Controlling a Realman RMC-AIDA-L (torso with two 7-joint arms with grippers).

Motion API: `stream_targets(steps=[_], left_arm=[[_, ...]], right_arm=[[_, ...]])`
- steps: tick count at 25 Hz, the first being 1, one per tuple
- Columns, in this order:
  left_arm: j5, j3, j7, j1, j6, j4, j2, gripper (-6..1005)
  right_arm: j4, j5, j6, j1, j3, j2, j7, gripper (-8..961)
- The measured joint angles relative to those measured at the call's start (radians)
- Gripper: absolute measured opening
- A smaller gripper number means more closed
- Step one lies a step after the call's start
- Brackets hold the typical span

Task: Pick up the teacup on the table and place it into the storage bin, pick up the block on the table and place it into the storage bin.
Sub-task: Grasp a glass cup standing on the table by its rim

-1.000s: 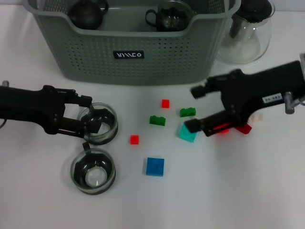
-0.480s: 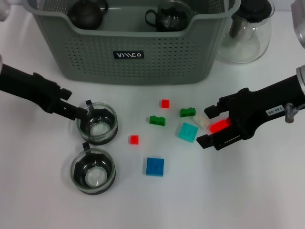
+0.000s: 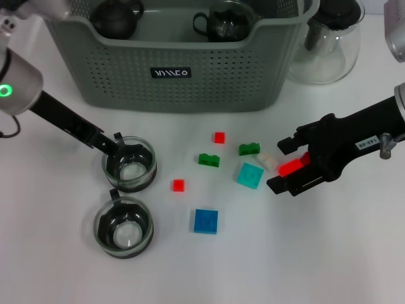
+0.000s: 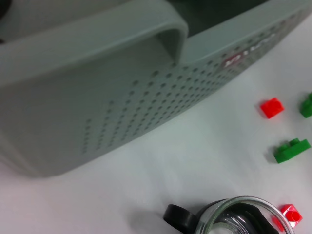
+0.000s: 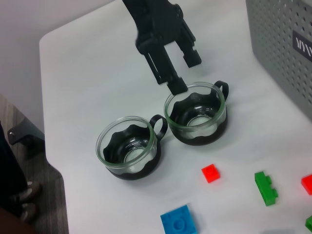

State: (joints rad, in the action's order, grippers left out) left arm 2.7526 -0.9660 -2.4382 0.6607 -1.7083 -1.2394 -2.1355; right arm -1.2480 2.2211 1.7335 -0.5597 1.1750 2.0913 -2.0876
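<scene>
**Mia:** What is the robot doing with the blocks?

**Ben:** The right gripper point(image 3: 293, 168) is open, with a red block point(image 3: 291, 167) showing between its fingers, over the right side of the desk point(image 3: 50, 266). It is not in the storage bin point(image 3: 177, 69) yet. The bin sits at the back edge of the desk.

**Mia:** And the cups?

**Ben:** The left gripper point(image 5: 173, 61) is at the rim of one glass teacup point(image 3: 130, 166) on the left side. Its fingers are wide apart, with one finger dipping just inside the rim. It looks like it is only starting to grab. That cup sits on the desk.

**Mia:** There is another cup too.

**Ben:** Yes, a second teacup point(image 3: 124, 227) sits just beside it, nearer the front edge. Nobody is touching it.

**Mia:** Is anything in the bin already?

**Ben:** Two dark things, like a small teapot point(image 3: 115, 16) and a dark cup point(image 3: 224, 24).

**Mia:** So lots is left?

**Ben:** I think so. Two green blocks point(image 3: 209, 159), two small red ones point(image 3: 178, 185), a teal block point(image 3: 250, 175), a pale one and a blue block point(image 3: 206, 221) lie in the middle of the desk.
</scene>
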Motion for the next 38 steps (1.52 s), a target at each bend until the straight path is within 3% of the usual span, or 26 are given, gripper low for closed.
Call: stream_targets(steps=[6,12,15,31,38], left_arm=[[0.059,-0.096,-0.126,0.001,0.032,0.001,-0.030,783],[0.068,-0.149,-0.171,-0.016,0.079,0.015,-0.032,782],[0.072,-0.154,-0.175,-0.023,0.095,0.023,-0.033,715],[0.075,-0.200,-0.177,-0.024,0.167,0.073,-0.033,712],[0.079,-0.213,-0.178,-0.022,0.208,0.098,-0.030,477]], right_arm=[[0.003,0.006,0.000,-0.010,0.006,-0.001,0.022,927],[0.009,0.014,0.001,-0.017,0.009,-0.003,0.039,927],[0.009,0.014,0.001,-0.017,0.010,-0.003,0.042,927],[0.006,0.014,0.002,-0.019,0.008,-0.003,0.044,926],[0.001,0.014,0.001,-0.023,0.003,-0.005,0.044,926]])
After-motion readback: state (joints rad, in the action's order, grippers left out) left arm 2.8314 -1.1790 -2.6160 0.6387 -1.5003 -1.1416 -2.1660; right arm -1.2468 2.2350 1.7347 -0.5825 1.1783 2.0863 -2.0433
